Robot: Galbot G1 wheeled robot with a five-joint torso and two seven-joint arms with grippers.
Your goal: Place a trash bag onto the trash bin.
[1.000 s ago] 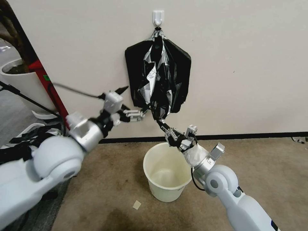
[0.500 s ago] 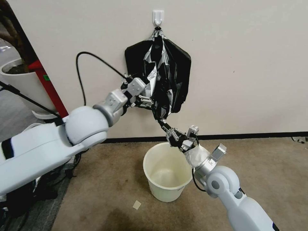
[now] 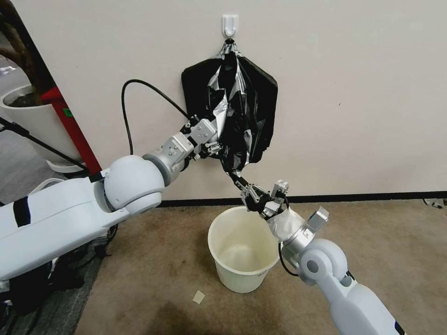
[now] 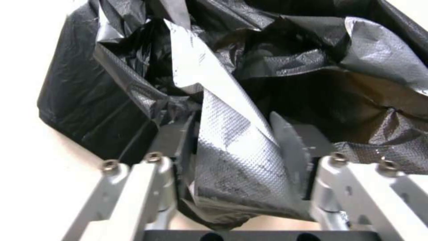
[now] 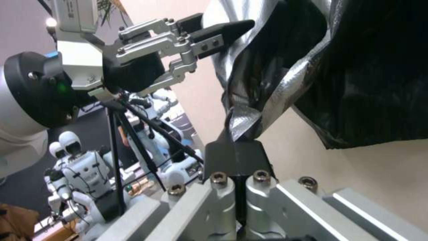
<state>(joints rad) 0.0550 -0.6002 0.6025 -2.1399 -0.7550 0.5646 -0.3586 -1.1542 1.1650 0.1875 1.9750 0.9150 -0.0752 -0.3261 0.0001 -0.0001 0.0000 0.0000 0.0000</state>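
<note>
Brown carpet (image 3: 396, 260) runs up to a pale wall (image 3: 354, 93), and a small white hook (image 3: 229, 24) on that wall is the best thing to place everything by. Straight below the hook hangs the trash bag (image 3: 233, 121), a crinkly black and silver bundle lying over a flat black pad of bags (image 3: 267, 111). A second ago the left gripper (image 3: 215, 149) was lower and off to the left of the bag; now it has come up and pushed in at the bag's left side, below the hook. Its fingers (image 4: 287, 147) are spread apart with a fold of silver film between them, so it looks ready to pinch but has not closed yet. The left arm reaches up long and nearly straight. The right gripper (image 3: 236, 179) has stayed put lower down, with its fingers (image 5: 234, 155) clamped tight on the bag's bottom tip. The right arm bends up from below. The trash bin (image 3: 242, 246) stands on the carpet farther down, and it holds no bag. I think the bag still has to come off the hook.
</note>
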